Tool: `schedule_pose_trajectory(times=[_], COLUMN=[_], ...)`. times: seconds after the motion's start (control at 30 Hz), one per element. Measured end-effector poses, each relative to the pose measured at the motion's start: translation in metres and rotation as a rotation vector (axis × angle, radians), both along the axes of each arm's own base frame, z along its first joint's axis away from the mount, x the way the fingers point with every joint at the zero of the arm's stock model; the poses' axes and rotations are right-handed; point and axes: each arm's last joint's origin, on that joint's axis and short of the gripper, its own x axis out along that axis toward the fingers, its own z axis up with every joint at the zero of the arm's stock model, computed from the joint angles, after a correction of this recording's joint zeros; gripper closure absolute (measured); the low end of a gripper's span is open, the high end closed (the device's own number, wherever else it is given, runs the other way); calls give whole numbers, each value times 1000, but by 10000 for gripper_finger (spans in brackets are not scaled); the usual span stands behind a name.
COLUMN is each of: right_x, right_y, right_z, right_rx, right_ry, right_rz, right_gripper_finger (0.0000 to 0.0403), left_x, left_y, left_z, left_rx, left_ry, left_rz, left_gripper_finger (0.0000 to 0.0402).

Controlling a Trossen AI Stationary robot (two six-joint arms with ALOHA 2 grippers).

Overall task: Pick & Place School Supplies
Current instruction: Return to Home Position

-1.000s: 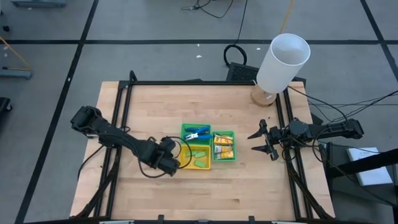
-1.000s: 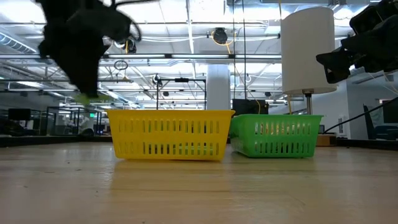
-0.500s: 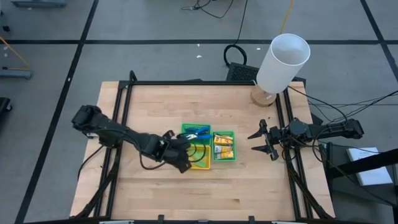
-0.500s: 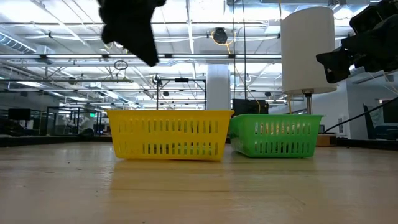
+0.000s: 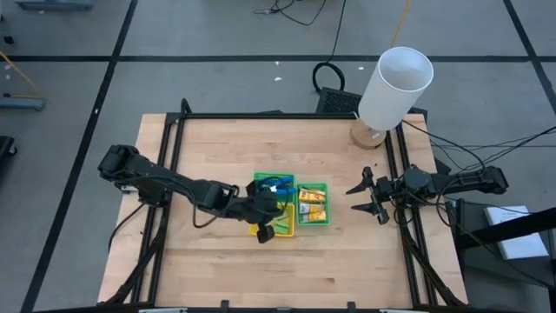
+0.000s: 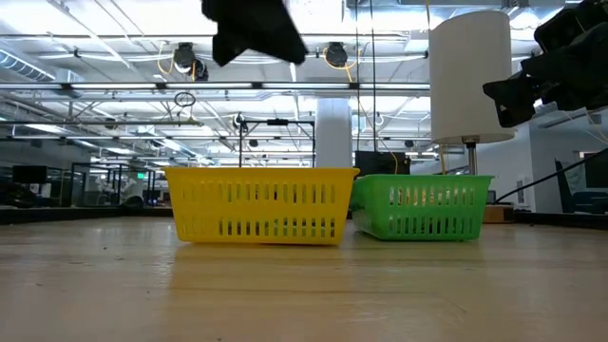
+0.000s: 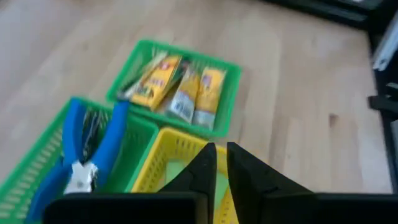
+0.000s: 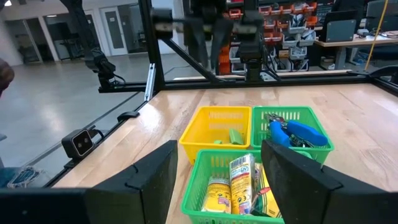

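Left claw [image 7: 217, 155], pinched nearly shut with any load impossible to tell, had swung from beside to over the yellow tray [image 6: 256, 204] of green sticks [image 8: 235, 136], suggesting sorting was unfinished; right claw [image 5: 353, 199] waited open, well right of it.

free: tabletop [image 5: 261, 269] bare all round the trays [image 5: 325, 205]
blocking: left gripper [image 5: 267, 226] right over yellow tray [image 5: 283, 229]; white cylinder [image 5: 395, 87] at far right corner
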Motion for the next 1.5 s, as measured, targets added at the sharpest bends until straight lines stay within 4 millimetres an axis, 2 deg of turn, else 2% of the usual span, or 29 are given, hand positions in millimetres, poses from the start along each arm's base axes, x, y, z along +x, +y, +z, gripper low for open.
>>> schedule_pose_trajectory(times=[0.1, 0.2, 0.27, 0.37, 0.47, 0.57, 0.63, 0.7, 0.73, 0.83, 0.93, 1.03, 1.13, 1.27, 1.37, 1.5], right_x=[0, 0, 0, 0, 0, 0, 0, 0, 0, 0, 0, 0, 0, 0, 0, 0], right_y=[0, 0, 0, 0, 0, 0, 0, 0, 0, 0, 0, 0, 0, 0, 0, 0], right_z=[0, 0, 0, 0, 0, 0, 0, 0, 0, 0, 0, 0, 0, 0, 0, 0], right_rx=[0, 0, 0, 0, 0, 0, 0, 0, 0, 0, 0, 0, 0, 0, 0, 0], right_ry=[0, 0, 1, 1, 0, 0, 0, 0, 0, 0, 0, 0, 0, 0, 0, 0], right_rz=[0, 0, 0, 0, 0, 0, 0, 0, 0, 0, 0, 0, 0, 0, 0, 0], right_gripper_finger=[177, 177, 177, 177, 177, 177, 177, 177, 177, 177, 177, 177, 177, 177, 177, 177], left_x=[-3, -15, -30, -61, -86, -101, -106, -108, -105, -97, -110, -138, -168, -202, -218, -229], left_y=[-1, -3, -1, 10, 21, 29, 34, 36, 37, 45, 65, 90, 106, 116, 118, 118], left_z=[12, 31, 49, 70, 81, 88, 80, 61, 49, 17, -18, -46, -52, -69, -76, -85], left_rx=[42, 120, 217, 385, 377, 368, 358, 361, 353, 310, 267, 207, 195, 204, 217, 235], left_ry=[-53, -103, -131, -69, -23, -16, 20, 57, 28, -218, -353, -447, -657, -757, -805, -752], left_rz=[-58, -128, -189, -317, -255, -164, -137, -222, -281, -448, -473, -347, -265, -164, -125, -116], left_gripper_finger=[347, 341, 340, 339, 339, 339, 339, 339, 339, 339, 339, 339, 339, 339, 339, 339])
